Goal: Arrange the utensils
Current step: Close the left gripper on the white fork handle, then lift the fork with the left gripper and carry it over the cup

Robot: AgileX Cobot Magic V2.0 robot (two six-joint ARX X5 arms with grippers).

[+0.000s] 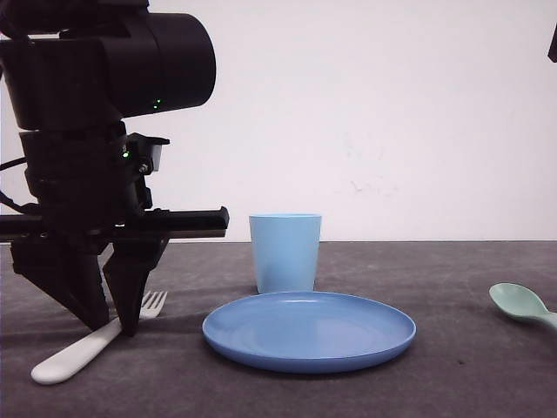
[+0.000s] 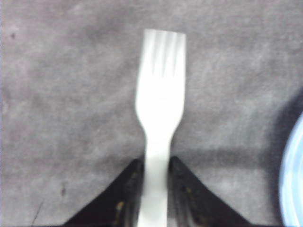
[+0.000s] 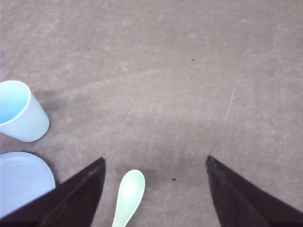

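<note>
The white fork (image 1: pixel 74 355) lies on the dark table at the front left, its tines toward the plate. My left gripper (image 1: pixel 115 329) is down at the table, and its two fingers press against both sides of the fork's (image 2: pixel 161 94) narrow neck in the left wrist view (image 2: pixel 156 163). The mint-green spoon (image 1: pixel 520 303) lies at the far right of the table. My right gripper (image 3: pixel 155 161) hangs above it, wide open, and the spoon's bowl (image 3: pixel 129 194) lies far below the fingers.
A round blue plate (image 1: pixel 309 331) sits in the middle front, with a light blue cup (image 1: pixel 285 252) upright just behind it. Both lie between the fork and the spoon. The plate's edge (image 2: pixel 293 179) is close to the left gripper.
</note>
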